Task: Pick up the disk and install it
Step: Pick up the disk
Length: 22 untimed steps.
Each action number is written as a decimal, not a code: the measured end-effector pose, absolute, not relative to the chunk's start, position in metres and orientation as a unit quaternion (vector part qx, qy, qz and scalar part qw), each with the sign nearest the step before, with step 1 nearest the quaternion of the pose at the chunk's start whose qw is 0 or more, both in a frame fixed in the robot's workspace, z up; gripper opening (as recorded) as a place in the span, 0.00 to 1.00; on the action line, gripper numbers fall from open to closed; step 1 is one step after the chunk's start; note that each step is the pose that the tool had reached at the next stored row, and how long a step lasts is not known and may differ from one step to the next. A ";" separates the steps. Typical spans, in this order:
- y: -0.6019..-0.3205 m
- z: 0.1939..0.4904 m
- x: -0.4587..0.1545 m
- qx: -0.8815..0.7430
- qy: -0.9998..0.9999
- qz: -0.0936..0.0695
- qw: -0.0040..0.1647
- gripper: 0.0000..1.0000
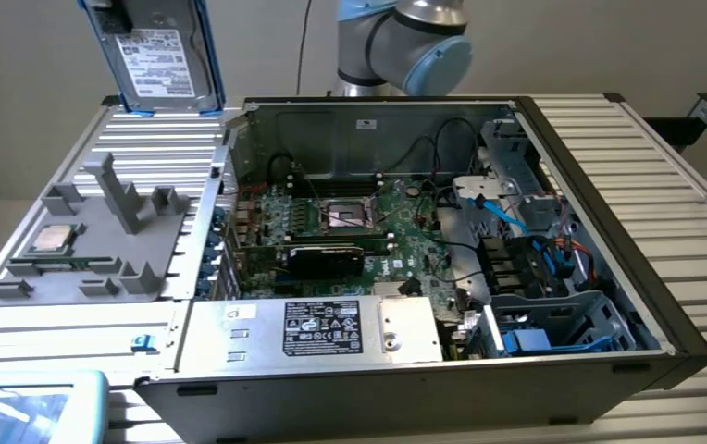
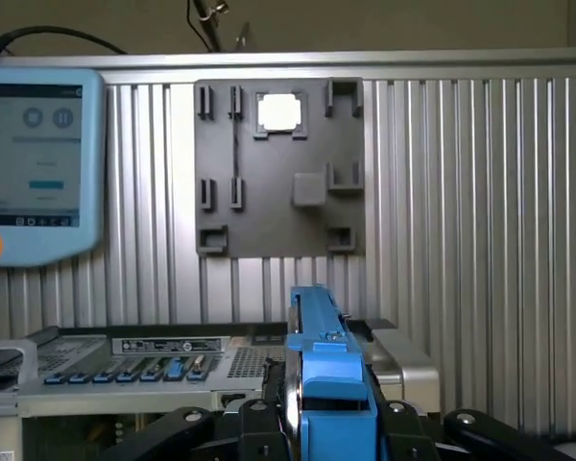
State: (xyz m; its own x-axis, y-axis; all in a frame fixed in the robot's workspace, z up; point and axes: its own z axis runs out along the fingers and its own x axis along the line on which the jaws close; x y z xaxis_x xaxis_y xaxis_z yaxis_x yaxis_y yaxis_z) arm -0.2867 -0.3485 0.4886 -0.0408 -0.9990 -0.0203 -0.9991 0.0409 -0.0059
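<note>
- Pinching the disk [image 2: 319,346] by its blue carrier, the gripper [image 2: 331,427] has its jaws pressed against both sides and holds it upright.
- The disk hangs above the table [image 1: 156,148], just outside the open computer case [image 1: 650,277], beyond its far corner on the exterior view's left.
- Doing this well likely means keeping the disk square to the case's drive bay [image 1: 557,324] and clear of the cables [image 1: 502,208].
- The disk's top edge and the fingertip contact are cut off, and the bay's rails are hard to make out.

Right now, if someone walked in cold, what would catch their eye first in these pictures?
The blue-framed disk, held up in the air by the gripper at the exterior view's upper left. Next, the open computer case in the middle, its green board exposed. A grey tray with a small silver chip lies on the exterior view's left.
</note>
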 end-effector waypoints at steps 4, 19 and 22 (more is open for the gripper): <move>-0.355 0.492 -0.270 -0.692 0.721 0.006 0.010 0.37; -0.380 0.505 -0.222 -0.692 0.721 0.006 0.010 0.37; -0.380 0.505 -0.220 -0.692 0.721 0.006 0.010 0.37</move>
State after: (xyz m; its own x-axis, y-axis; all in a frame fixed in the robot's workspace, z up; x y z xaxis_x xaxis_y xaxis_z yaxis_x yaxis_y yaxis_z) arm -0.2199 -0.3804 0.5049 -0.0408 -0.9989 -0.0230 -0.9991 0.0410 -0.0055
